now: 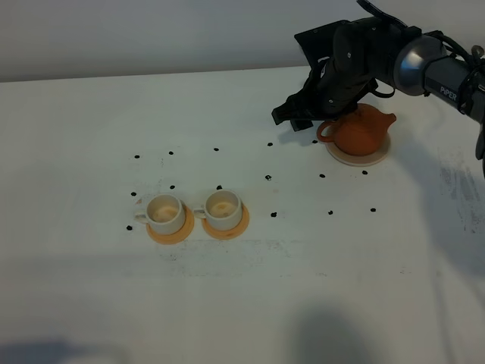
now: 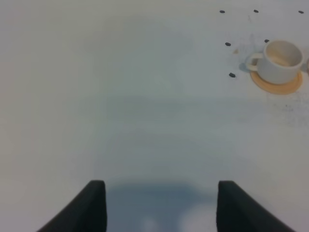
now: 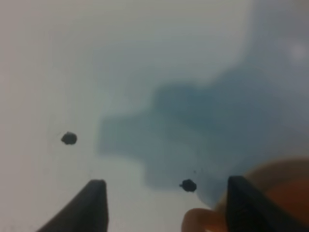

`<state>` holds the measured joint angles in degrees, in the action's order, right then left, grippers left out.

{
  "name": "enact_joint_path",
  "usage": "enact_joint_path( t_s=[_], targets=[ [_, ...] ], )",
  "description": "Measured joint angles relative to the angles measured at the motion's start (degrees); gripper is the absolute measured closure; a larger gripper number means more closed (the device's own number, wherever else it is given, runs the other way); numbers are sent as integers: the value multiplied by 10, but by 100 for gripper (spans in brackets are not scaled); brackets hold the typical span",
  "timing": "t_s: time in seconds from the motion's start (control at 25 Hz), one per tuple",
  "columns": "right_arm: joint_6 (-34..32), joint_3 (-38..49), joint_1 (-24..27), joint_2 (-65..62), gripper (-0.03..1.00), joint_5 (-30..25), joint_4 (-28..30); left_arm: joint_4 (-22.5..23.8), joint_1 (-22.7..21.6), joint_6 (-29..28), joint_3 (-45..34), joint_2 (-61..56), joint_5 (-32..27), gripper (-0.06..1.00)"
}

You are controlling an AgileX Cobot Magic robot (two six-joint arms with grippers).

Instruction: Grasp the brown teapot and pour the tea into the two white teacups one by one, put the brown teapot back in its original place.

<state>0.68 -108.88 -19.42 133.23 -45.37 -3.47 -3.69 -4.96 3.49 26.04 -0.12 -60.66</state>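
The brown teapot (image 1: 361, 129) stands upright on the pale cream saucer (image 1: 358, 157) at the back right, handle to the left, spout to the right. My right gripper (image 1: 297, 117) hovers open just left of the handle; in the right wrist view (image 3: 164, 203) its jaws stand apart and empty, with the teapot (image 3: 285, 193) blurred at one corner. The two white teacups (image 1: 164, 213) (image 1: 221, 209) sit on orange coasters at front left. My left gripper (image 2: 159, 205) is open and empty over bare table; one teacup (image 2: 279, 60) shows in its view.
Small black dots (image 1: 268, 177) are scattered on the white table (image 1: 303, 288). The orange coasters (image 1: 171, 231) (image 1: 227, 226) lie under the cups. The right arm (image 1: 424, 68) reaches in from the back right, above the teapot.
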Motion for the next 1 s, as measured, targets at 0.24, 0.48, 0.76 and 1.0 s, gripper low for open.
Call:
enact_joint_path(
  t_s=[0.24, 0.48, 0.76, 1.0],
  targets=[
    [11, -1, 0, 0, 43, -9, -1, 0, 0, 0, 0, 0, 0, 44],
    [15, -2, 0, 0, 43, -19, -2, 0, 0, 0, 0, 0, 0, 44],
    [19, -2, 0, 0, 43, -38, -5, 0, 0, 0, 0, 0, 0, 44],
    [28, -2, 0, -2, 43, -51, -14, 0, 0, 0, 0, 0, 0, 44]
  ],
)
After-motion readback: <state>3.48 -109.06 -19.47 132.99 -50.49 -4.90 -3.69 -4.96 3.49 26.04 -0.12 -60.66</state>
